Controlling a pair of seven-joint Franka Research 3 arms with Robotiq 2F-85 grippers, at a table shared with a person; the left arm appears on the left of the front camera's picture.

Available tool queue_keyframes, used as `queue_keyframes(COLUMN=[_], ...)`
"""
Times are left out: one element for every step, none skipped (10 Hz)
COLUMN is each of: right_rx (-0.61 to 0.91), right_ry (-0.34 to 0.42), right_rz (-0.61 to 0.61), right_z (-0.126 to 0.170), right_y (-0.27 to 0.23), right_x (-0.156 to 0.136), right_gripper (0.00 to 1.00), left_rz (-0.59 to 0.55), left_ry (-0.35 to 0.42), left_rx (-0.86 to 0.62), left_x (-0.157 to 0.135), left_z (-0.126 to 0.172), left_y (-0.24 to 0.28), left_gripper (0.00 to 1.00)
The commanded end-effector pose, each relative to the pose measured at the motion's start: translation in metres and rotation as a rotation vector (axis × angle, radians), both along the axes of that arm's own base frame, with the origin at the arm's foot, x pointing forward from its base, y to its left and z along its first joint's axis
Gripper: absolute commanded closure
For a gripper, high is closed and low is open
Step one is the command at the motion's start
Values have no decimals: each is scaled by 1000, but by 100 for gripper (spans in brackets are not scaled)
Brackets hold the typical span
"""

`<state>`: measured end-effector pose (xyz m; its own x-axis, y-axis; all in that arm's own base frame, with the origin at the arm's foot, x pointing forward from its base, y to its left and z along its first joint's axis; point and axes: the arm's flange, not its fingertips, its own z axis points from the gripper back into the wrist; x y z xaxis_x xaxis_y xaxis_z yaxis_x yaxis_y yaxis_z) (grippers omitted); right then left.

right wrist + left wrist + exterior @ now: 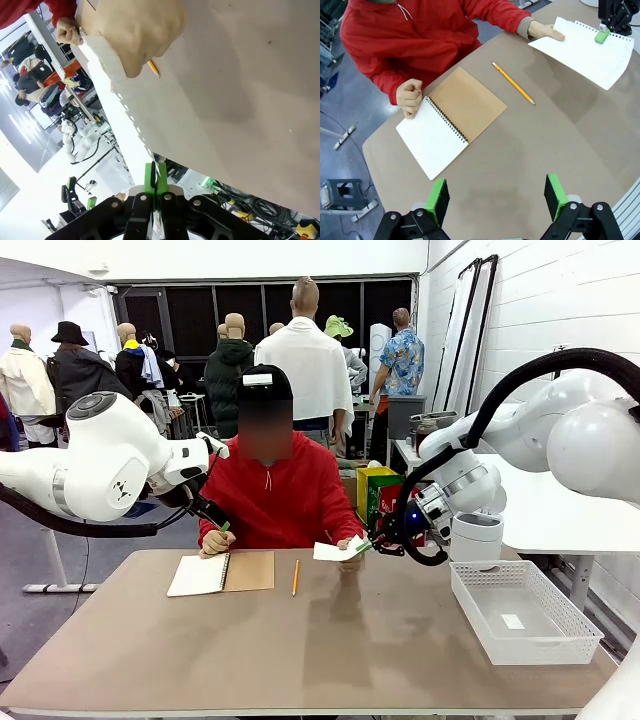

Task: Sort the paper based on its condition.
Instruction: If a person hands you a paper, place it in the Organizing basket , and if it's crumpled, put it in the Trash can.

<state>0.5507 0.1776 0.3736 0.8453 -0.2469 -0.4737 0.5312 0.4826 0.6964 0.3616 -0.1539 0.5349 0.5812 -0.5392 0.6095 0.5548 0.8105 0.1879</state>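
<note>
Right wrist view: right gripper clamped tight on the paper.

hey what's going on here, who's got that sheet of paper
A person across the table is holding out a loose sheet. The person's hand grips one corner, and the robot's right hand is shut on another edge, so both have it at this moment. The robot's left hand hangs open above the table, holding nothing. An open notebook and a pencil lie on the table, and a white basket sits on the robot's right.
</note>
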Motion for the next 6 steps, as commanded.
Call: queue_keyframes(right_rx=[25, 2, -10, 1, 3, -20], right_ry=[-66, -125, -166, -186, -219, -262], right_rz=[10, 21, 17, 29, 35, 61], right_z=[16, 28, 39, 46, 52, 61], right_y=[-1, -8, -16, -22, -29, -38], right_x=[-5, -13, -19, -25, -28, -37], right_gripper=[100, 100, 100, 100, 100, 100], left_rz=[1, 1, 1, 1, 1, 1], left_ry=[3, 3, 3, 3, 3, 3], left_rx=[1, 1, 1, 1, 1, 1], left_x=[0, 0, 0, 0, 0, 0], left_z=[0, 0, 0, 0, 0, 0], left_y=[1, 1, 1, 1, 1, 1], left_gripper=[0, 0, 0, 0, 0, 0])
